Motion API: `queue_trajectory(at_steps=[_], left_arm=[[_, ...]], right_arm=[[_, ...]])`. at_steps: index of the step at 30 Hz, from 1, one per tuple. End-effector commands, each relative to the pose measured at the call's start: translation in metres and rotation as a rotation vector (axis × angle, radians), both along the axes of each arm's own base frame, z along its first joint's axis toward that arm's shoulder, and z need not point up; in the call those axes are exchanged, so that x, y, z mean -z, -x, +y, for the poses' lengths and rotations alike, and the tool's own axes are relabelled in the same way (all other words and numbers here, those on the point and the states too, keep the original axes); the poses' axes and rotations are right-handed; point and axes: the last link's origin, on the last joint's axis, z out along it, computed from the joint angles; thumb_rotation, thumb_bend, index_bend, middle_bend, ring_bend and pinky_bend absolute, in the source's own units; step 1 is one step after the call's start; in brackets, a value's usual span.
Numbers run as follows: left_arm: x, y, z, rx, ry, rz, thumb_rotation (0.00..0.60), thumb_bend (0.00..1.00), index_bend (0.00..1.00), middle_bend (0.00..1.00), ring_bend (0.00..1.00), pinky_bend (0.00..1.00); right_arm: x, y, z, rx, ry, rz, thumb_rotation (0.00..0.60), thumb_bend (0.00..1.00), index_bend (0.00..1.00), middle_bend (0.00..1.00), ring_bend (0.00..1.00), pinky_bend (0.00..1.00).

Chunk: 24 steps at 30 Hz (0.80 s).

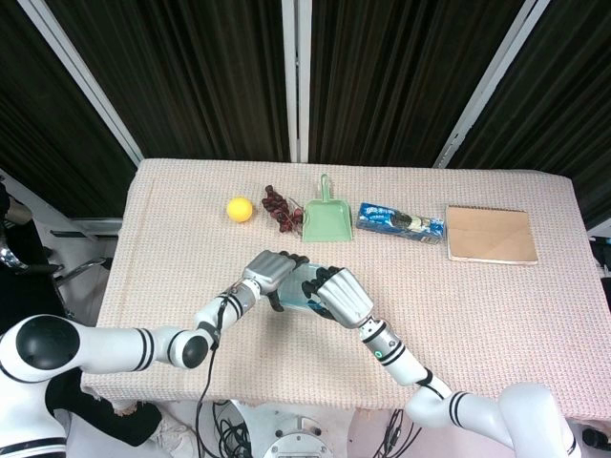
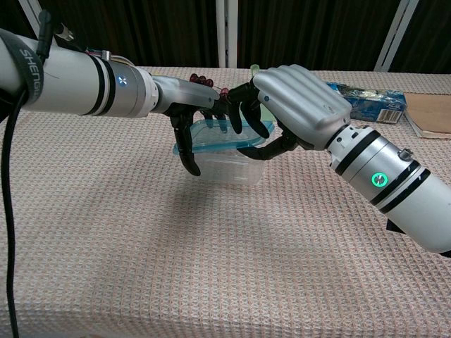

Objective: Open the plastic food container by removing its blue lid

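Observation:
A clear plastic container (image 2: 225,165) with a blue lid (image 2: 220,136) stands mid-table, mostly hidden between the hands in the head view (image 1: 299,286). My left hand (image 2: 189,97) (image 1: 270,271) grips the container's left end, fingers over the far rim and thumb down the near wall. My right hand (image 2: 301,102) (image 1: 340,295) lies over the lid's right half, fingers curled across its top and thumb hooked under its right edge. The lid looks slightly tilted on the box.
Along the back of the cloth-covered table (image 1: 172,239) lie a yellow ball (image 1: 240,209), dark grapes (image 1: 279,209), a green dustpan (image 1: 325,218), a blue biscuit packet (image 1: 400,221) and a brown notebook (image 1: 491,234). Bare cloth stretches in front of the container.

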Motion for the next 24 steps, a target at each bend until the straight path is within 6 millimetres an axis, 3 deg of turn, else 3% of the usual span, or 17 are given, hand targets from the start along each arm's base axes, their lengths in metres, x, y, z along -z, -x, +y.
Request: queue_trajectory(at_steps=[1, 8, 16, 24], left_arm=[[-0.002, 0.0, 0.0, 0.004, -0.005, -0.004, 0.6, 0.04, 0.11, 0.17, 0.1, 0.25], [0.0, 0.003, -0.002, 0.02, 0.001, 0.016, 0.6, 0.04, 0.1, 0.16, 0.08, 0.24], [-0.001, 0.001, -0.002, 0.025, -0.007, 0.002, 0.6, 0.04, 0.09, 0.15, 0.08, 0.23], [-0.01, 0.003, 0.0, 0.057, -0.052, 0.013, 0.6, 0.04, 0.08, 0.12, 0.04, 0.19]], right_arm=[[0.002, 0.0, 0.001, -0.004, -0.006, 0.003, 0.6, 0.3, 0.58, 0.54, 0.48, 0.63], [-0.002, 0.0, 0.002, -0.007, -0.009, -0.019, 0.6, 0.31, 0.44, 0.5, 0.45, 0.58], [0.0, 0.0, 0.0, 0.006, -0.019, -0.005, 0.6, 0.31, 0.39, 0.49, 0.45, 0.58], [0.001, 0.001, -0.002, 0.016, -0.027, 0.011, 0.6, 0.44, 0.64, 0.58, 0.49, 0.59]])
